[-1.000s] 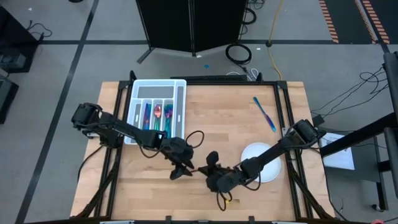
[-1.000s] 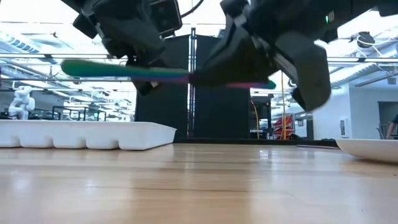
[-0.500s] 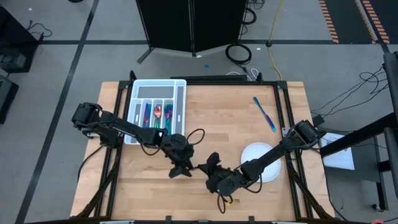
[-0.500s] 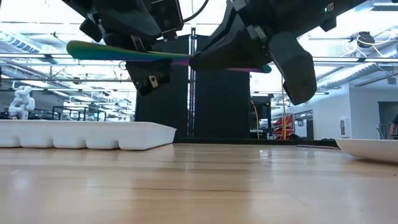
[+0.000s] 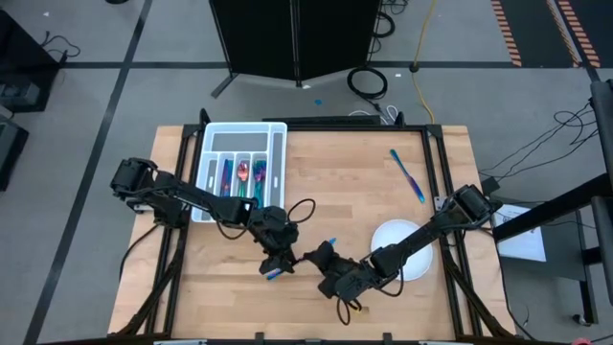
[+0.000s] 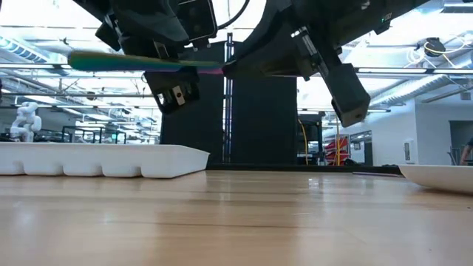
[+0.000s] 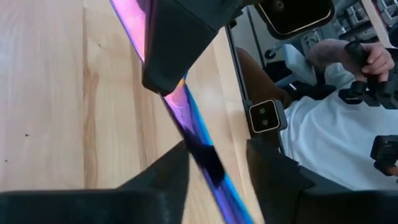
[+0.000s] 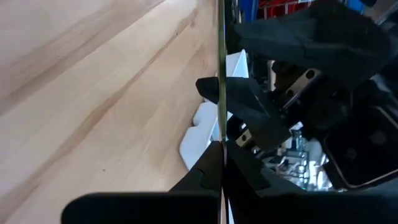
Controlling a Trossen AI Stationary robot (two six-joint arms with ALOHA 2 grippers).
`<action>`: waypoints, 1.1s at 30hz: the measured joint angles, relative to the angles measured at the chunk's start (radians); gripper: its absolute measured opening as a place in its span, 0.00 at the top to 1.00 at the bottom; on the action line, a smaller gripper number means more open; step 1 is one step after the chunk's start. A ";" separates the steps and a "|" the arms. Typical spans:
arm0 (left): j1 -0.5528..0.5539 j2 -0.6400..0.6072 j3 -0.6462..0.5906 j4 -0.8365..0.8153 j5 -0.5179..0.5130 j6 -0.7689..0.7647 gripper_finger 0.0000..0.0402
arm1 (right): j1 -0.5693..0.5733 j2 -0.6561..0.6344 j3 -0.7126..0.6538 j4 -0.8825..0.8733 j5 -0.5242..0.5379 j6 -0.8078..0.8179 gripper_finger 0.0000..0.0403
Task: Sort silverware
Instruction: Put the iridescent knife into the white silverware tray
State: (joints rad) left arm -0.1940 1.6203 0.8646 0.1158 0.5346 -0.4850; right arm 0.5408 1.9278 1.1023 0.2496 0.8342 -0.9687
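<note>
**Mid-air handoff of one utensil**

Your right gripper (image 5: 321, 257) is clamped on a slim rainbow utensil (image 6: 140, 63) held above the table's front middle. Your left gripper (image 7: 214, 168) straddles it, fingers apart, not gripping. Light, stiff, slick metal: likely to pivot, so pinch the flat handle squarely.

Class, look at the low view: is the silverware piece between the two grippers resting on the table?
No, the piece hangs level well above the table, with open space beneath it.
</note>
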 joint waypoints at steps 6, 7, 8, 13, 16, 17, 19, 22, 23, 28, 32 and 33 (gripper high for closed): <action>0.000 0.000 0.000 -0.002 0.000 0.023 0.83 | 0.000 0.000 0.000 0.032 -0.002 -0.072 1.00; 0.001 0.000 -0.001 -0.006 -0.001 0.035 0.87 | 0.001 0.000 0.000 0.032 -0.002 -0.076 1.00; 0.002 0.001 -0.001 -0.008 -0.001 0.049 0.90 | 0.001 0.000 0.000 0.032 -0.002 -0.079 1.00; 0.000 0.001 -0.002 0.008 0.005 0.111 0.99 | 0.001 0.000 -0.002 0.027 -0.011 -0.065 1.00; -0.003 -0.002 0.003 0.023 0.004 0.135 1.00 | -0.005 0.001 -0.002 0.033 -0.004 -0.059 0.99; -0.004 -0.002 0.002 0.023 0.003 0.134 1.00 | -0.006 0.001 -0.002 0.034 -0.002 -0.056 0.99; -0.005 -0.002 0.002 0.028 -0.003 0.133 1.00 | -0.005 0.001 -0.002 0.032 0.005 -0.026 0.98; -0.005 -0.002 0.002 0.038 -0.011 0.107 1.00 | -0.009 0.001 -0.002 0.046 0.005 0.006 0.98; -0.003 -0.002 0.002 0.037 -0.012 0.100 1.00 | -0.010 0.001 -0.002 0.044 0.003 0.004 0.99; 0.022 -0.002 0.001 0.035 -0.089 -0.001 0.99 | -0.007 0.002 -0.002 0.043 0.025 -0.085 1.00; 0.060 -0.004 0.001 0.036 -0.090 -0.023 0.93 | 0.004 0.002 -0.004 0.041 0.103 -0.102 1.00; 0.067 -0.006 0.001 0.037 -0.088 -0.021 0.91 | 0.008 0.002 -0.004 0.038 0.119 -0.102 1.00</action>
State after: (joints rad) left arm -0.1271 1.6145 0.8658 0.1526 0.4471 -0.5058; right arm 0.5486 1.9297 1.0985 0.2872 0.9532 -1.0702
